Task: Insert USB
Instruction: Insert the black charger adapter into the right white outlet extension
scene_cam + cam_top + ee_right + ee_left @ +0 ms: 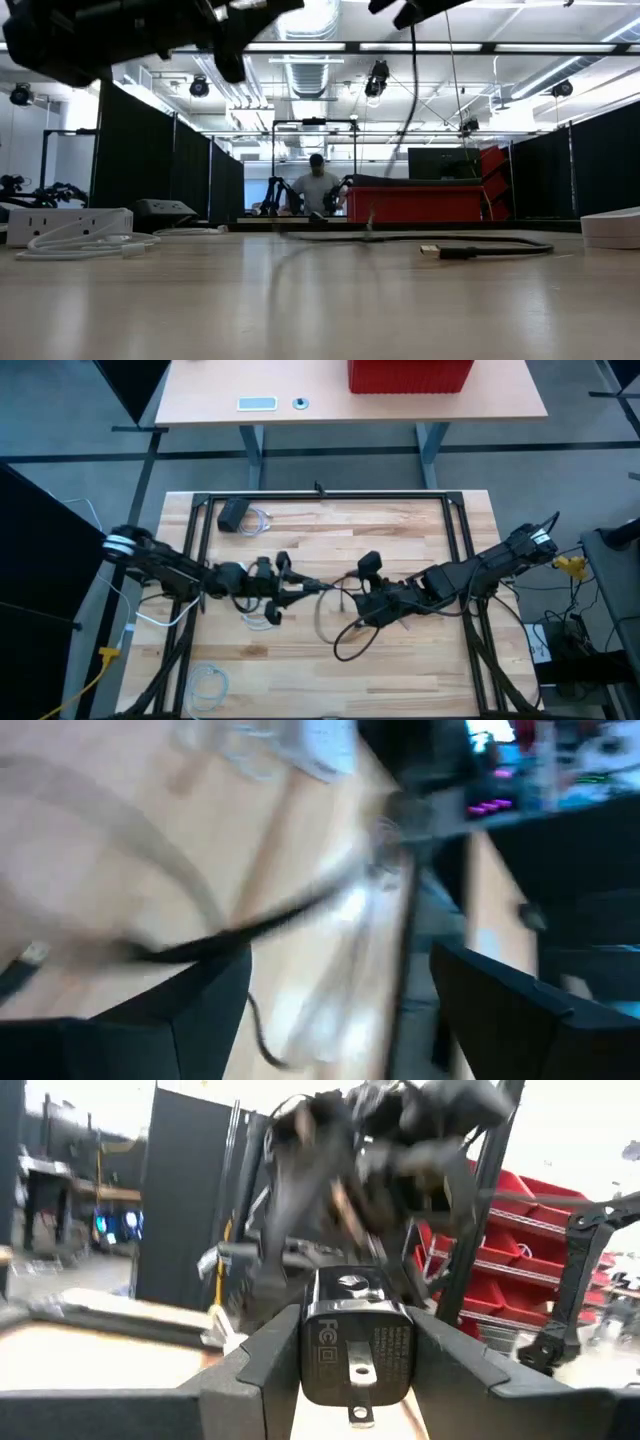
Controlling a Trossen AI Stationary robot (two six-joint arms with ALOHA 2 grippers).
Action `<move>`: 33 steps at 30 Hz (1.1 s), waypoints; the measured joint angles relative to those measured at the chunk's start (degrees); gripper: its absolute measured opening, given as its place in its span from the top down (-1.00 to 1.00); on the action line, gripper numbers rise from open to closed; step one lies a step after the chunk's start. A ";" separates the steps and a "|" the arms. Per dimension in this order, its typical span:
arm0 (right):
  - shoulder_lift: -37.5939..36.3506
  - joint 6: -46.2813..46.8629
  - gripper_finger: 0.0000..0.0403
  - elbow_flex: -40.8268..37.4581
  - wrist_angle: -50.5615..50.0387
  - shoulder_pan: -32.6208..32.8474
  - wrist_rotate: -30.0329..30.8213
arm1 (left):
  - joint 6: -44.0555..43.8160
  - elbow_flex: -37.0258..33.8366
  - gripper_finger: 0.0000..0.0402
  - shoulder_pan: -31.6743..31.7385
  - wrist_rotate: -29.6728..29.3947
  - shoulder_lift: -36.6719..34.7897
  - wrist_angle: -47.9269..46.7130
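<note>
1. The left gripper (350, 1380) was clamped on a black wall charger (355, 1350), its two dark fingers pressing the charger's sides, with the plug prongs facing back toward the wrist camera. Held that way, the charger's far face, presumably where the USB port sits, pointed out toward the other arm, which suits mating a plug into it.
2. In the high view the left gripper (285, 585) sat above the middle of the wooden table (420, 670), raised off the boards, so the charger was in the air rather than resting.
3. The right gripper (372, 600) was just to the right of it near the table's centre. Its fingers (190, 1010) stood wide apart in its wrist view with only table and cable visible between them, so it held nothing.
4. The black USB cable (350, 640) looped on the table below the right gripper; in the low view one plug end (432, 250) lay flat on the wood, apart from both grippers. My judgement: the cable's other end was already up at the charger, so insertion was under way or done.
5. A second black adapter (233, 513) and a white cable coil (208, 682) lay well away, unused.
6. Readable marking: an "FC" mark on the charger's label; the smaller print could not be read
</note>
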 joint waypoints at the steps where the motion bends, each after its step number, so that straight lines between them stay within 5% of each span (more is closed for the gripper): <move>1: -0.05 -0.80 -0.43 0.00 -0.42 0.77 1.94 | 1.05 0.01 0.27 0.26 -0.22 -1.96 -1.11; 7: -1.40 -14.31 -0.37 0.00 0.71 3.23 25.37 | 4.75 0.05 0.27 1.14 -0.46 -12.64 -13.57; 9: -1.40 -11.35 -0.35 0.01 0.96 2.09 22.92 | 5.48 0.05 0.27 1.20 -1.01 -15.20 -15.89; 12: -1.38 -2.03 -0.32 0.00 -0.85 0.91 9.26 | 6.70 0.05 0.27 1.26 -2.35 -18.16 -19.31; 14: -1.38 -1.30 -0.32 0.00 -4.55 0.83 8.26 | 7.24 0.05 0.27 1.45 -2.82 -19.43 -21.83; 18: -1.90 -11.37 -0.33 0.18 -9.07 1.87 34.08 | 8.06 0.05 0.27 1.61 -5.73 -20.08 -25.05; 20: -2.16 -19.09 -0.34 1.83 -5.62 1.55 40.41 | 7.71 0.05 0.27 2.05 -6.16 -19.99 -25.96; 23: -2.21 -23.44 -0.33 4.27 7.83 -0.43 30.58 | 6.27 0.11 0.27 2.90 -6.13 -19.28 -25.80; 28: -1.74 -25.54 -0.31 5.57 21.77 -4.65 -5.70 | 1.82 1.51 0.27 3.72 -6.04 -18.07 -24.74; 33: 1.78 -33.36 -0.32 5.55 24.51 -8.94 -13.51 | -2.31 2.94 0.27 3.57 -1.23 -17.78 -24.71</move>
